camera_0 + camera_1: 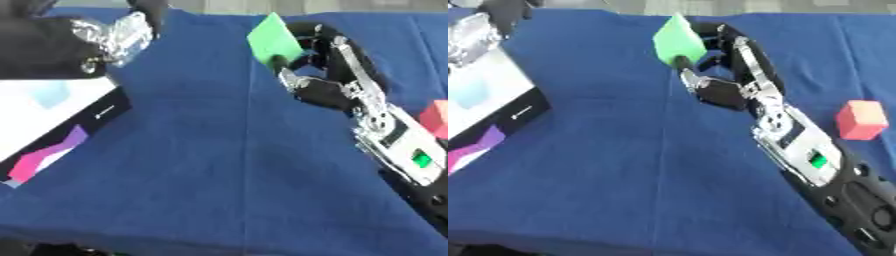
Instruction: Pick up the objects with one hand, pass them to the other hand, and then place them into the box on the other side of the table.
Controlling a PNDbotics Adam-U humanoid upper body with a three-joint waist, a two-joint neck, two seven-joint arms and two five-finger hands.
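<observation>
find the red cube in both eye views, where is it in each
Left eye view: the red cube is cut off by the right edge, just beyond the right arm.
Right eye view: the whole cube sits on the blue cloth at the right, clear of the arm.
Shared landmark: the green block pinched in the right hand, up and to the left of the cube in both.

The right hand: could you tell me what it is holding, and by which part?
The right hand pinches the green block at its lower edge.
</observation>
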